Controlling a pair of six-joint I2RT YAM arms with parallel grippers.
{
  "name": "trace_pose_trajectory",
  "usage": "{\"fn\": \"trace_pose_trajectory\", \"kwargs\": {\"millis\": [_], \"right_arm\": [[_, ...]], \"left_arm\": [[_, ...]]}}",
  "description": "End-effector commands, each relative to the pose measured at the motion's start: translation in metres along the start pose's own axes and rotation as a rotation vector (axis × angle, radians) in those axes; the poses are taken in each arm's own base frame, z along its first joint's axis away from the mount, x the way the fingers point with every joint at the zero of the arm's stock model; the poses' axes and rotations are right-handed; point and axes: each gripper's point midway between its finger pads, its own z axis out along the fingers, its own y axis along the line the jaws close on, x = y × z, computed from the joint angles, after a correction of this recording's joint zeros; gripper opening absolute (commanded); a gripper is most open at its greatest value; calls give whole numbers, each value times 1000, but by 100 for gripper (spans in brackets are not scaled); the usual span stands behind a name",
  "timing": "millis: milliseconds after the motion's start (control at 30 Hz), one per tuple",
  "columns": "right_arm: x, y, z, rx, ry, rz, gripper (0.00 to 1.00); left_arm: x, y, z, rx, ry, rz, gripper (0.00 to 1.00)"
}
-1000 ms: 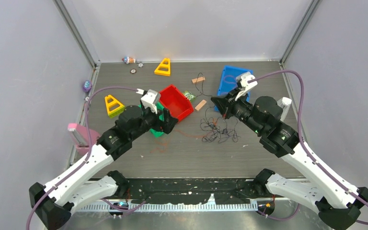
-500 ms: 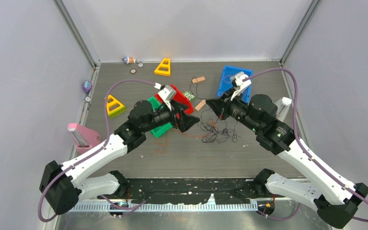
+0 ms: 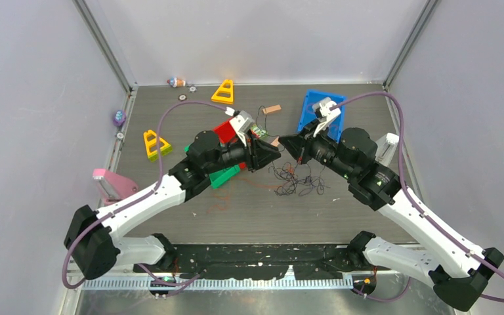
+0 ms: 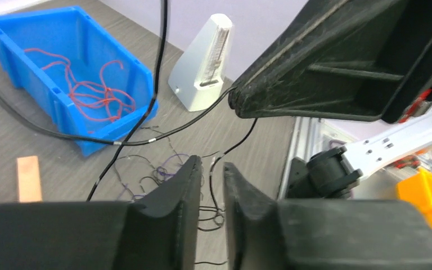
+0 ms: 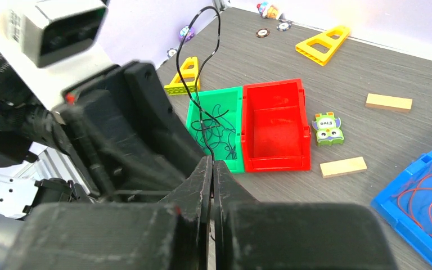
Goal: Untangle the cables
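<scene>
The cables [image 3: 298,184]: hair-thin, dark, limp, near weightless. They probably snag and slip, so are best pinched on a free run clear of knots. The heap lies on the surface [image 3: 236,216] below both tools. Right tool [image 5: 212,163] is clamped on a dark strand [image 5: 201,121] rising from its tips. Left tool [image 4: 211,169] stands ajar with a strand hanging in its narrow gap.

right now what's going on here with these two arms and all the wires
Two robot arms are working on a tangle of thin cables. The right gripper is shut on a dark cable, held up above the tangle. The left gripper has what looks like the same strand between its slightly parted jaws, not pinched. Some orange-red cables already lie in the blue bin.
</scene>
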Motion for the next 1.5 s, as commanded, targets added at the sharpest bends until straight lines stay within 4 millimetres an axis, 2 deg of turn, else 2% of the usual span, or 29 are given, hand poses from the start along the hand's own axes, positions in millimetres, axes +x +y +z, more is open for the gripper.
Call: {"fn": "trace_pose_trajectory", "kwargs": {"millis": [0, 67, 133, 167, 200, 233, 267, 300, 333, 367, 400, 433, 467, 500, 533, 567, 600, 700, 767, 867, 933, 1067, 1133, 1200, 1233, 1333, 1367, 1467], "right_arm": [[-31, 15, -3, -50, -89, 5, 5], [-29, 11, -4, -36, -88, 1, 7], [-21, 5, -5, -7, -73, -2, 32], [-18, 0, -7, 17, -67, -7, 59], [-6, -6, -7, 36, -45, -9, 69], [-3, -12, -10, 64, -47, -10, 80], [14, -20, -10, 89, -16, -15, 83], [17, -24, -13, 104, -23, -19, 86], [38, -31, -13, 117, 11, -26, 87], [39, -30, -15, 104, -6, -30, 89], [58, -35, -16, 102, 20, -38, 90], [58, -26, -14, 41, -4, -46, 93], [77, -26, -13, 15, 16, -59, 95], [76, -16, -10, -55, -15, -71, 96], [92, -17, -7, -75, 6, -84, 97], [89, -10, -4, -120, -23, -93, 97], [101, -12, 3, -123, 4, -95, 97], [103, -13, 21, -134, 11, -111, 94], [116, -21, 36, -109, 48, -111, 93], [144, -39, 50, -37, 106, -84, 89], [167, -47, 52, -9, 159, -62, 85], [215, -66, 43, 77, 271, 11, 71], [235, -82, 31, 170, 309, 53, 62], [252, -100, 15, 278, 346, 92, 48], [258, -107, 8, 322, 356, 127, 39], [273, -128, -15, 463, 407, 175, 26], [274, -134, -22, 498, 409, 200, 18], [273, -142, -34, 567, 380, 265, 8]], "left_arm": [[-23, -13, 11, 57, -49, 28, 2], [-22, -8, 11, 33, -38, 42, 0], [-22, 0, 6, -21, -35, 59, 0], [-25, 4, 3, -52, -41, 71, 0], [-26, 9, 0, -78, -46, 82, 0], [-30, 11, -3, -97, -55, 94, 0], [-32, 14, -6, -114, -61, 101, 0], [-33, 15, -9, -120, -62, 105, 0], [-35, 16, -11, -128, -62, 106, 0], [-38, 16, -13, -135, -64, 107, 0], [-41, 16, -15, -142, -67, 106, 0], [-43, 16, -17, -145, -71, 105, 0], [-46, 15, -18, -146, -77, 106, 0], [-49, 13, -19, -143, -82, 102, 0], [-50, 11, -19, -136, -84, 99, 0], [-52, 9, -18, -127, -86, 96, 0], [-54, 7, -18, -118, -89, 92, 0], [-57, 3, -18, -107, -91, 84, 0], [-60, 3, -19, -112, -98, 84, 0], [-69, 9, -25, -158, -110, 96, 0], [-80, 22, -34, -228, -122, 113, 0], [-108, 48, -54, -355, -167, 138, 0], [-123, 63, -64, -413, -189, 128, 0], [-137, 77, -73, -451, -206, 114, 0], [-144, 82, -76, -465, -213, 106, 0], [-146, 101, -81, -512, -199, 67, 0], [-144, 105, -80, -520, -194, 64, 0], [-136, 117, -76, -544, -179, 56, 0]]}}
